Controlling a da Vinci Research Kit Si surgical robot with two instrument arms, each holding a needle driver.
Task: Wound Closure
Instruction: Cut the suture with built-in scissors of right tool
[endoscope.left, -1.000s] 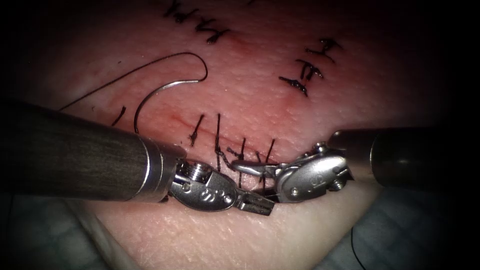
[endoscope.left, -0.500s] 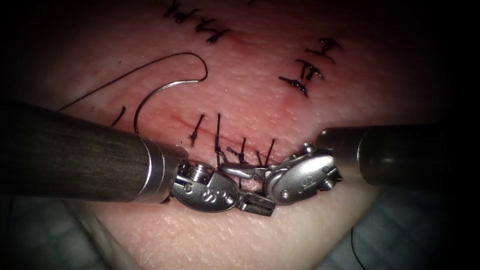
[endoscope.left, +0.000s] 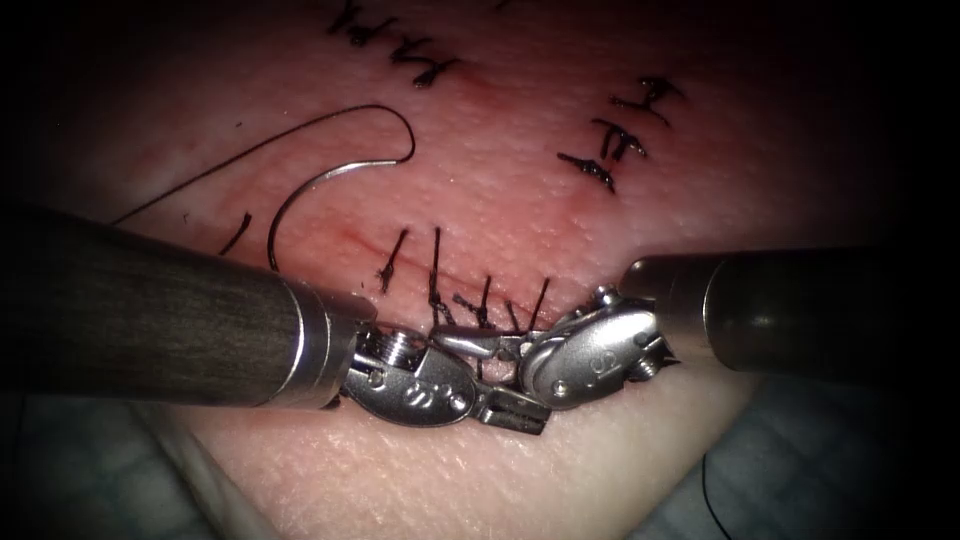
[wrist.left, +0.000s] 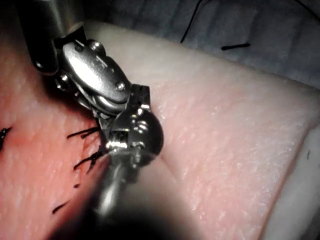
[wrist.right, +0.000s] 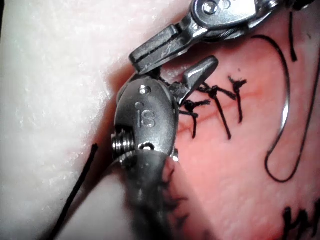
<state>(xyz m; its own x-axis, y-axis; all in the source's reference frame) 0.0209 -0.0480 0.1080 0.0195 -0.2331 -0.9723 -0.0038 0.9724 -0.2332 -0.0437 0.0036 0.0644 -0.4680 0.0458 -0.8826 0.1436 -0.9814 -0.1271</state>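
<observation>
- The right tool (endoscope.left: 480, 345) is seen further toward the left than a second ago; its shaft has advanced across the tissue (endoscope.left: 520, 200) and its tip now lies close against the left tool (endoscope.left: 515, 412), at the near end of the stitch row.
- The left tool has hardly shifted — it lies low beside the cut (endoscope.left: 420, 272), its jaws together in the endoscope view, with nothing seen between them.
- In the right wrist view the right tool's (wrist.right: 192, 80) jaws stand a little apart at the knots; whether a thread end is caught there cannot be told.
- The needle (endoscope.left: 300, 195) is unchanged: it lies free on the tissue, left of the stitches, held by neither tool and not in the tissue. Its thread (endoscope.left: 330, 120) loops from its upper end and trails off to the left.
- The shift is judged as work at the last knot, not a new bite.
- Counted: two tools, one needle, about five stitches (endoscope.left: 437, 265) across the cut — and two groups of tied black stitches beyond them.
</observation>
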